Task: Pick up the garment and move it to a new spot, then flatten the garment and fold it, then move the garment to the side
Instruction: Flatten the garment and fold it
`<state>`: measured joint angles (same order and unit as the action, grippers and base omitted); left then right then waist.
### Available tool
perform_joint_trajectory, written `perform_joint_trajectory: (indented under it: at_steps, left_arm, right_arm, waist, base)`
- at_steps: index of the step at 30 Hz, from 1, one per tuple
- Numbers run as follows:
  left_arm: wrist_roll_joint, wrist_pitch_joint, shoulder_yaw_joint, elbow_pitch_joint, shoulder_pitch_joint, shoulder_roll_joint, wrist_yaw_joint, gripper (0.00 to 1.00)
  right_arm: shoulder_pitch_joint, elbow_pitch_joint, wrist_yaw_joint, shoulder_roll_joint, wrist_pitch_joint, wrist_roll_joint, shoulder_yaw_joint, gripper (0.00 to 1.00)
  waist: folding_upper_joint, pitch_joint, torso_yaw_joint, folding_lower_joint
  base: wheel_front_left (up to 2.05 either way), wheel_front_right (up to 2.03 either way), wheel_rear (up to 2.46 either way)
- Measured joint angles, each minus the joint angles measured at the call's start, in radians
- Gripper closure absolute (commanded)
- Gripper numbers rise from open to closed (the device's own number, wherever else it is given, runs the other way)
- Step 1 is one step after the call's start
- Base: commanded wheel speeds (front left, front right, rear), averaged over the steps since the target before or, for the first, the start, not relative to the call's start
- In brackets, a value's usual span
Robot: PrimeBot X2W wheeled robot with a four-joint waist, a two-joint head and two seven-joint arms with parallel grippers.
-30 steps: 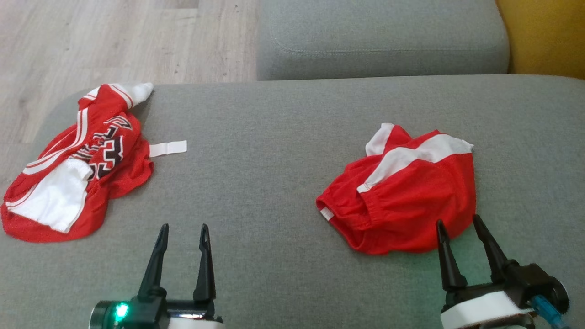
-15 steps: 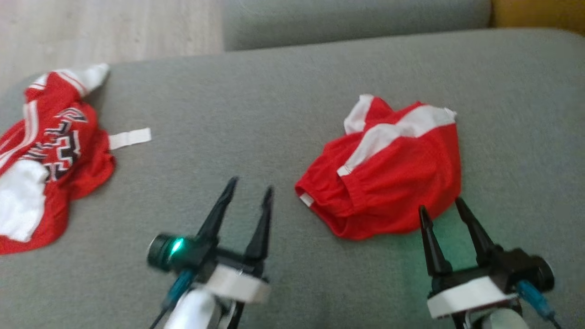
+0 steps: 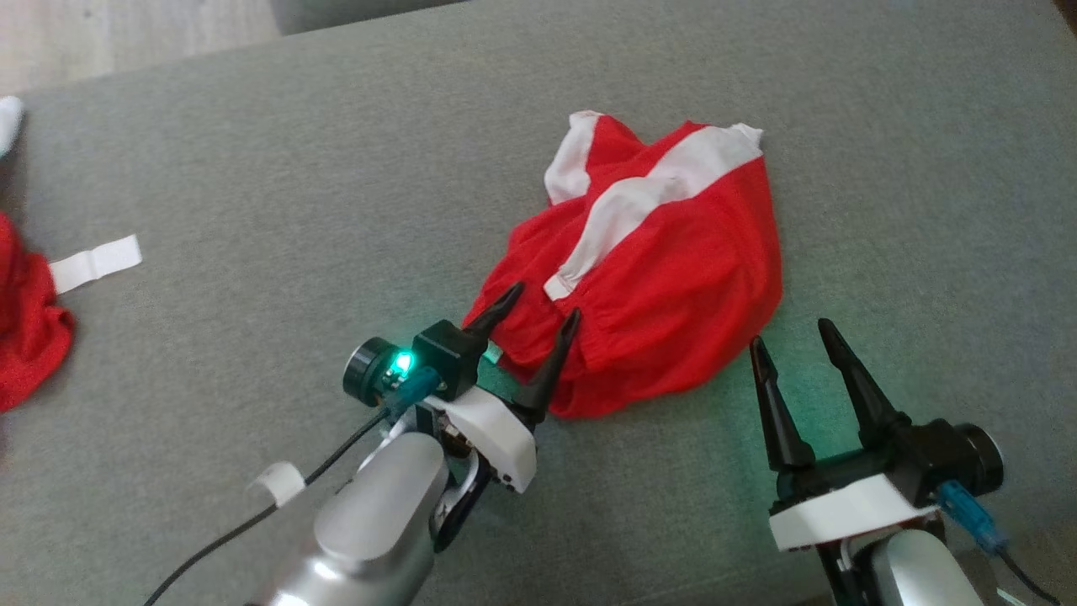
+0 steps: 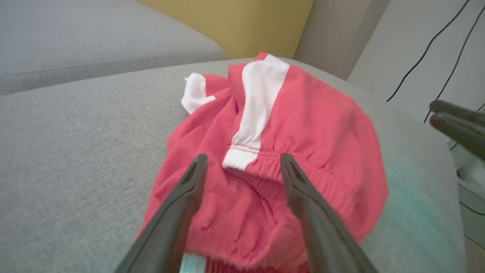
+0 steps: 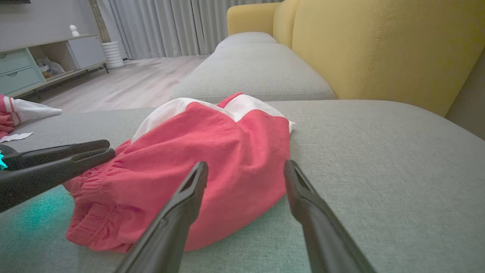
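Grey cushion (image 3: 252, 168) bears garment (image 3: 673, 286), judged soft, light, limp. Elastic waistband (image 4: 326, 182) offers hold; left gripper (image 3: 545, 300) spread over it, right gripper (image 3: 789, 332) spread.

Matt red cloth garment (image 3: 673, 278), grey woven couch (image 3: 252, 151), wood-look floor (image 3: 126, 34)
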<state>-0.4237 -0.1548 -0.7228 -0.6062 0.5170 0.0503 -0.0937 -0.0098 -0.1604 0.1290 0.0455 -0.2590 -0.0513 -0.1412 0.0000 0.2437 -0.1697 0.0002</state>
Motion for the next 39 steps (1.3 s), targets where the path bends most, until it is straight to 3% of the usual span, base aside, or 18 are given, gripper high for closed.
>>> perform_joint_trajectory:
  at_steps: [14,15,17,18,26,31,34,39]
  left_arm:
    - [-0.067,-0.014,-0.120,-0.186,0.114,-0.001,0.023,0.00]
    - [-0.073,-0.015,-0.126,-0.192,0.118,-0.001,0.023,0.41]
    - [-0.079,-0.031,-0.142,-0.203,0.123,-0.001,0.023,0.93]
    - [-0.079,-0.043,-0.149,-0.207,0.126,-0.001,0.023,1.00]
    - [-0.045,-0.092,-0.181,-0.192,0.167,-0.001,0.061,1.00]
    - [-0.006,-0.095,-0.173,-0.086,0.167,0.014,0.073,1.00]
    - [0.004,-0.097,-0.164,0.027,0.141,0.055,0.060,1.00]
    - [0.009,-0.097,-0.156,0.231,0.011,0.186,0.048,1.00]
  right_arm:
    - [-0.027,-0.001,0.000,0.000,0.000,-0.003,-0.024,0.00]
    - [-0.027,-0.001,0.000,0.000,0.000,-0.005,-0.024,0.00]
    - [-0.027,-0.001,0.000,0.000,0.000,-0.012,-0.024,0.00]
    - [-0.027,-0.001,0.000,0.000,0.000,-0.012,-0.024,0.00]
    - [-0.026,-0.001,0.000,0.000,0.000,-0.014,-0.013,0.00]
    - [-0.024,0.002,0.000,0.000,0.000,-0.013,-0.005,0.00]
    - [-0.017,0.004,0.000,0.000,0.000,-0.013,0.012,0.00]
    - [-0.006,0.006,0.000,0.000,0.000,-0.012,0.039,0.00]
  waist:
    - [0.0000,0.029,-0.070,-0.0002]
    - [0.0000,0.029,-0.073,-0.0002]
    - [0.0000,0.029,-0.077,-0.0002]
    - [0.0000,0.029,-0.079,-0.0002]
    - [0.0000,0.012,-0.052,-0.0002]
    - [0.0000,-0.006,-0.005,-0.0002]
    - [0.0000,-0.019,0.032,-0.0003]
    - [0.0000,-0.041,0.106,-0.0003]
  base:
    - [0.00,0.00,0.00]
    - [0.00,0.00,0.00]
    - [0.00,0.00,0.00]
    - [0.00,0.00,0.00]
    - [0.00,0.00,0.00]
    - [0.00,0.00,0.00]
    - [0.00,0.00,0.00]
    - [0.00,0.00,0.00]
